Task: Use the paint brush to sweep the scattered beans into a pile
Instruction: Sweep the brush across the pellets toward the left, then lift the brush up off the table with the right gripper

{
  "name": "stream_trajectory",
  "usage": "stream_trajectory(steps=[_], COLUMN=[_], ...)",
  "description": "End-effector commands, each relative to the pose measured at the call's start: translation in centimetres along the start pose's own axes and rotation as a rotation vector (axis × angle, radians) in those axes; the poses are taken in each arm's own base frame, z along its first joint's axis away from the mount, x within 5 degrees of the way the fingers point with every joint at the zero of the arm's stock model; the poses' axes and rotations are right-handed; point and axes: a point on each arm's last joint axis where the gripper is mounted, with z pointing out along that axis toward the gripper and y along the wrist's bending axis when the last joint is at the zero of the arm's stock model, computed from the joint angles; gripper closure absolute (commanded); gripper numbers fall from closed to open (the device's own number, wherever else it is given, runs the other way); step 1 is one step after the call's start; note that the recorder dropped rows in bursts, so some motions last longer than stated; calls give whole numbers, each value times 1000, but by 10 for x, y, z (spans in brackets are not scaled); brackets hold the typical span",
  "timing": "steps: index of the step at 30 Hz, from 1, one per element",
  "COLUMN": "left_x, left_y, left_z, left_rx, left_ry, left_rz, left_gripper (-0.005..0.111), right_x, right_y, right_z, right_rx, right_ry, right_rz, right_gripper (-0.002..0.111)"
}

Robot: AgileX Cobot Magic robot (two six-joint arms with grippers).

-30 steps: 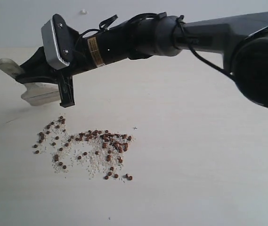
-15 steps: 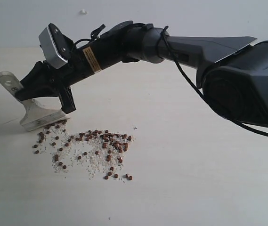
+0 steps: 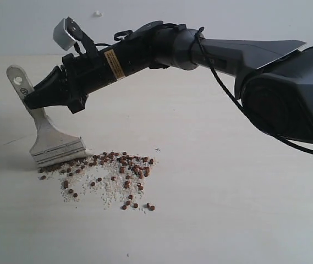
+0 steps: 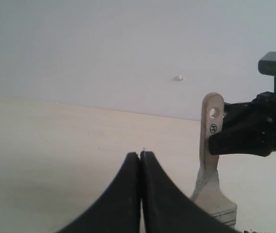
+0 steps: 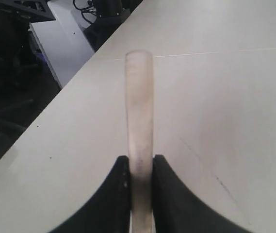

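I've got the right gripper (image 3: 32, 102) clamped on the paint brush (image 3: 42, 126), fingers (image 5: 164, 194) closed to just the width of the pale handle, gripping below the hole end. The brush leans, with its bristles down on the table (image 3: 228, 192) beneath the fingers. The beans (image 3: 98, 176) begin right at the bristle edge and spread away from it, mixed with white grains, thickest in a loose pile (image 3: 133, 166) farther from the fingers. The right arm's dark body stretches across above them. The left gripper (image 4: 141, 155) hangs over bare table, fingers pressed together on nothing, with the brush handle (image 4: 210, 145) standing beyond its tips. There's a small white fleck (image 3: 97, 13) on the wall behind.
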Motion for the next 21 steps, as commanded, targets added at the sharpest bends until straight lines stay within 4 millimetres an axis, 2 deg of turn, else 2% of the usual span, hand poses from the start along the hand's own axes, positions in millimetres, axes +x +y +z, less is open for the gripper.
stream_trajectory(steps=[1,4,8,18,21], left_x=[0,0,0,0,0], left_y=[0,0,0,0,0], left_z=[-1,-1,-1,-1,-1], left_rx=[-1,-1,-1,-1,-1], left_ry=[-7,-7,-7,-7,-7], left_rz=[-3,-3,-3,-3,-3], left_gripper=[107,107,107,107,107], right_x=[-2,-10,-33,-116,-136], right_y=[-1,2,9,43,46], right_z=[-5,-7,-15,-45,-53], right_rx=[0,2,11,74,158], right_ry=[7,1,-15,-79,-112], right_rz=[122,133,82,-101,-43], right_gripper=[108,108,108,108,108])
